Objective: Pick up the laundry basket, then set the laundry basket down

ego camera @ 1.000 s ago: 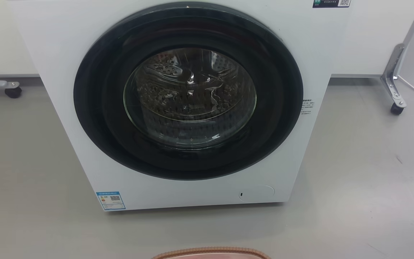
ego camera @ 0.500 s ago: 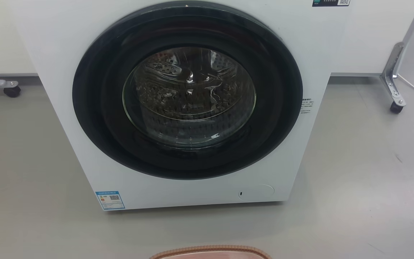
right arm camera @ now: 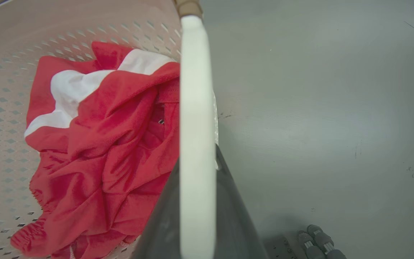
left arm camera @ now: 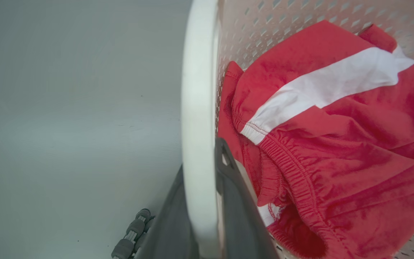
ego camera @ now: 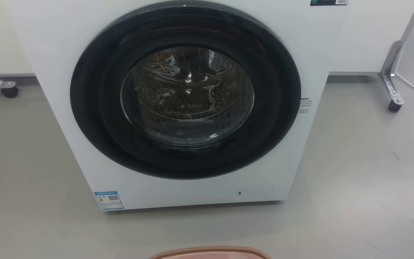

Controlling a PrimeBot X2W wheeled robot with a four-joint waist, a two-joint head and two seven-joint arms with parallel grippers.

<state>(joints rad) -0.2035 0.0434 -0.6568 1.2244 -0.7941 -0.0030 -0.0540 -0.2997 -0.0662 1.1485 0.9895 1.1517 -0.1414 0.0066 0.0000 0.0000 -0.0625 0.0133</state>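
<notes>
Head view: the brown woven-look rim of a pale pink perforated plastic laundry basket (ego camera: 210, 251) is showing at the bottom edge, centred, on the near side of a white front-loading washing machine (ego camera: 59, 54) and apart from it. The washer's round dark glass door (ego camera: 185, 90) is sitting shut, with the steel drum showing through it, and a blue label (ego camera: 109, 200) is sticking to its lower left corner. Grey floor (ego camera: 372, 180) is running all round; a metal leg on a castor (ego camera: 394, 90) is standing at far right. Left wrist view: the left gripper (left arm camera: 201, 154) is clamping the basket's white side handle (left arm camera: 198, 90), one dark finger lying on each side of the bar and pressing against it, jaws narrowed to the handle's width. The perforated wall (left arm camera: 250, 21) is curving away beyond the handle. Right wrist view: the right gripper (right arm camera: 197, 154) is holding the opposite white handle (right arm camera: 196, 90) the same way, fingers closing on both faces of the bar. A crumpled red garment with a white stripe (left arm camera: 336, 144) (right arm camera: 102, 144) is lying inside the basket against the wall. Cannot tell whether the basket's base is touching the floor.
</notes>
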